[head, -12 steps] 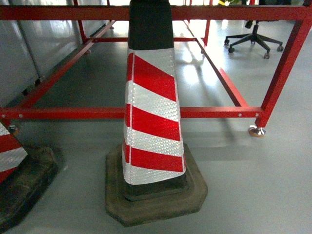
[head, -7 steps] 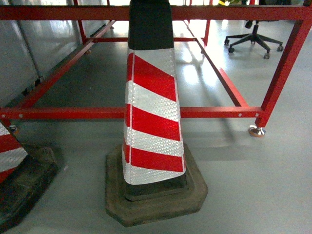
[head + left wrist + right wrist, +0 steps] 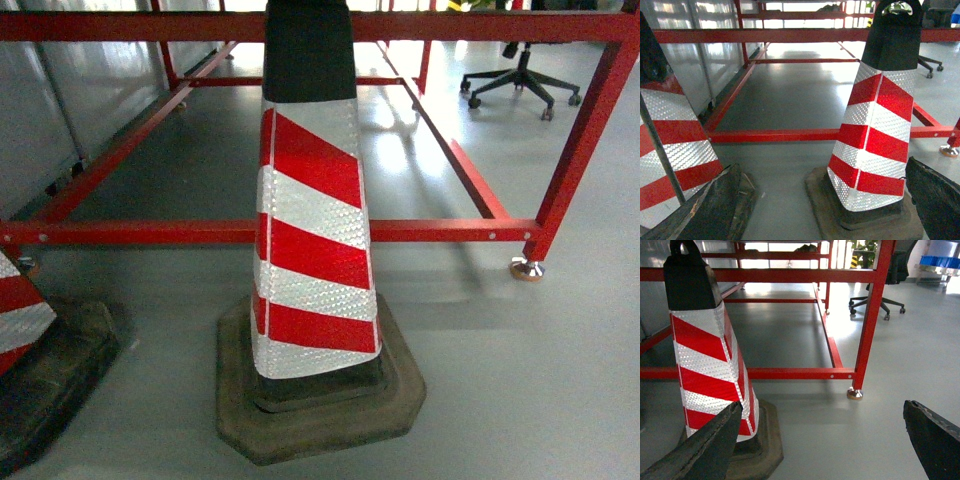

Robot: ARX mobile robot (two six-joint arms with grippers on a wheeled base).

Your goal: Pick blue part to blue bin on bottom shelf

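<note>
- A red-and-white striped traffic cone point(image 3: 312, 240) on a dark rubber base is seen filling the middle of the head view; a second cone point(image 3: 25, 320) is cut off at the left edge.
- Behind the cones a red steel frame point(image 3: 430, 230) is seen on the grey floor point(image 3: 520, 380), with an office chair point(image 3: 520, 75) well beyond it.
- The left tool point(image 3: 815, 210) is shown with its dark fingers spread wide, nothing between them.
- The right tool point(image 3: 825, 450) is likewise spread wide and empty.
- Neither a blue part, the blue bin nor the bottom shelf can be identified in any view; only a blurred strip of blue is glimpsed at the far top right of the right wrist view, too small to be told.
- The task is judged to be at the approach stage, nothing yet picked.
- A collision is the main risk: with the nearest cone so close ahead, it could be knocked over if the base is driven forward.
- The frame's low bar could also be struck.
</note>
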